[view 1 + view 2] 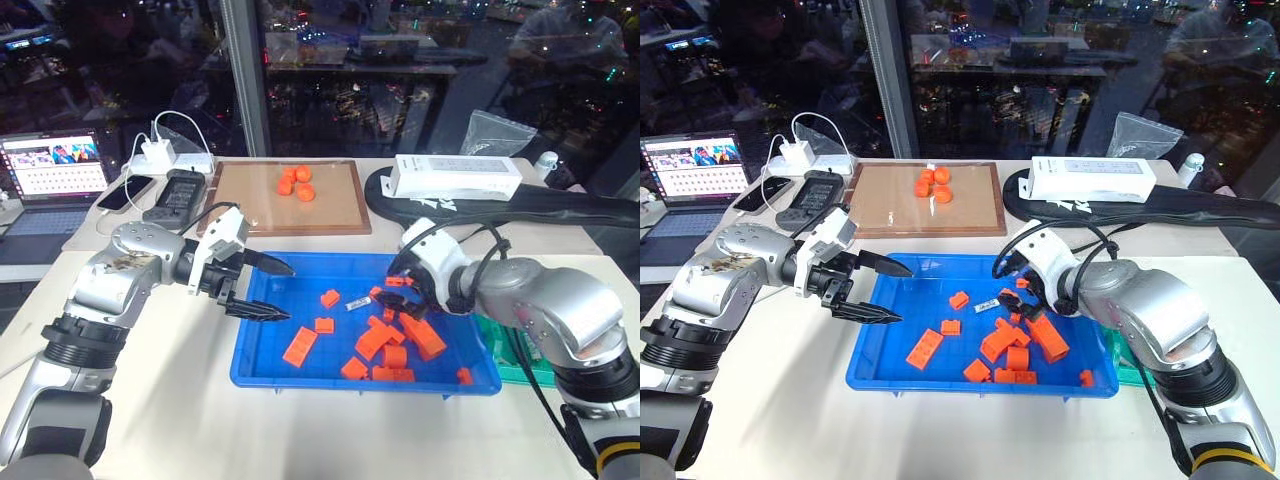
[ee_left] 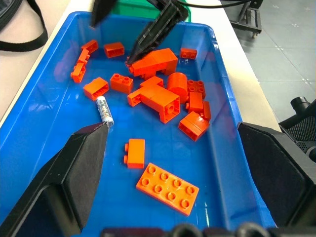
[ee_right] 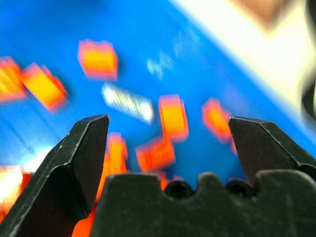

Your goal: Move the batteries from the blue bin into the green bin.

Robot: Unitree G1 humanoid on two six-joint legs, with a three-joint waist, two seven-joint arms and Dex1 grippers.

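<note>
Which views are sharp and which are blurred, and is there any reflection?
Left wrist view: sharp, the battery and orange blocks in the blue bin are crisp. Right wrist view: bin contents smeared, the right gripper fingers fairly sharp. Eye views: fairly clear, with room lights reflecting in the dark window.

We seem to be in a lab or office used for robot testing, at night. A pale table [image 1: 180, 400] carries sorting props: a blue bin [image 1: 262, 362] of orange blocks [image 1: 300, 346] and a brown wooden-framed tray [image 1: 262, 200]. Beyond the left end effector [image 1: 262, 288] sit an open laptop [image 1: 52, 178], a phone [image 1: 126, 192], a white charger with cables [image 1: 158, 154] and a handheld device [image 1: 178, 194]. Behind them, a large glass window [image 1: 350, 70] reflects indoor desks against city lights.
</note>
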